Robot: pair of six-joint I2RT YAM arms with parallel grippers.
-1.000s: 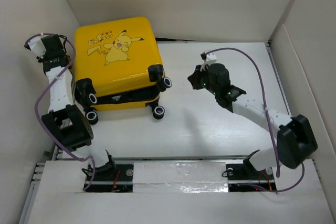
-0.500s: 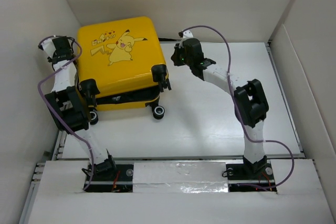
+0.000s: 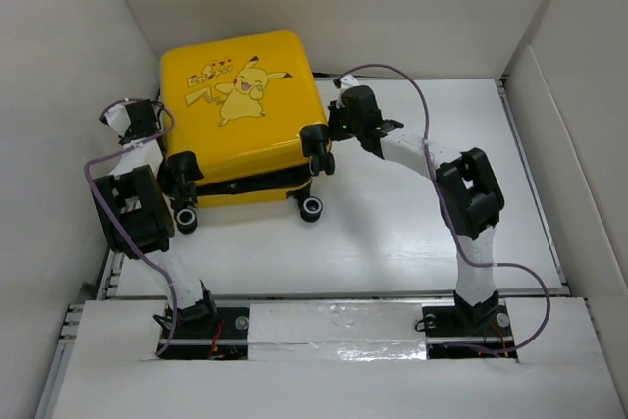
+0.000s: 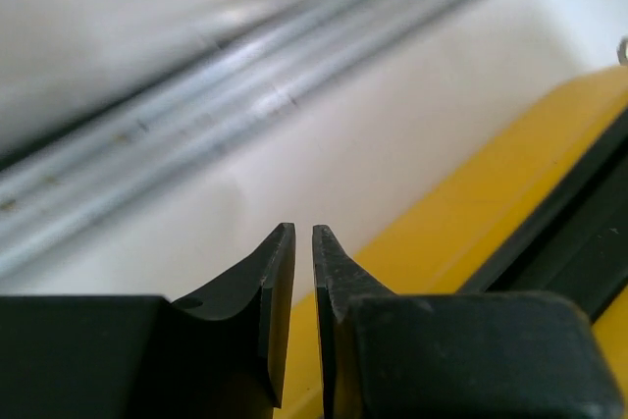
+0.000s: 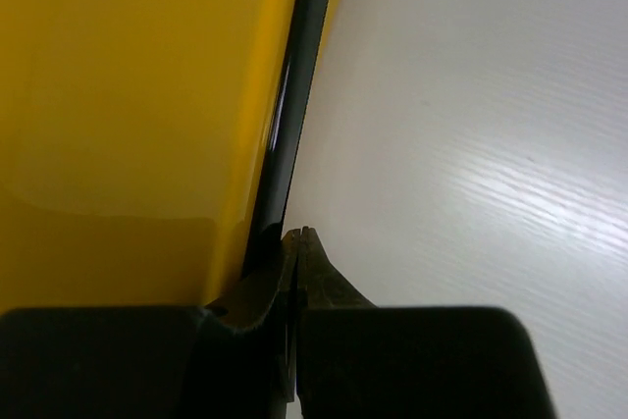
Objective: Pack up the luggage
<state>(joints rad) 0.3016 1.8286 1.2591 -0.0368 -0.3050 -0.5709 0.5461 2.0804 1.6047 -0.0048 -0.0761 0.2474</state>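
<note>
The luggage (image 3: 235, 95) is a yellow hard-shell suitcase with a Pikachu print, lying flat at the back left of the table. Its lid is down over the lower shell and its black wheels (image 3: 312, 207) face the near side. My left gripper (image 3: 154, 134) is at its left side, jaws nearly together and empty. In the left wrist view the left gripper (image 4: 303, 233) sits just beside the yellow shell (image 4: 510, 193). My right gripper (image 3: 335, 126) is at the suitcase's right side. In the right wrist view the right gripper (image 5: 297, 234) is shut and empty, next to the black trim (image 5: 294, 95).
White enclosure walls stand close on the left and at the back. An aluminium rail (image 4: 147, 125) runs along the table's left edge beside my left gripper. The white table (image 3: 422, 213) stretches to the right of the suitcase.
The suitcase has shifted to the right and turned slightly. My left gripper came nearer along its left side. My right gripper swung from mid-table to its right side.
</note>
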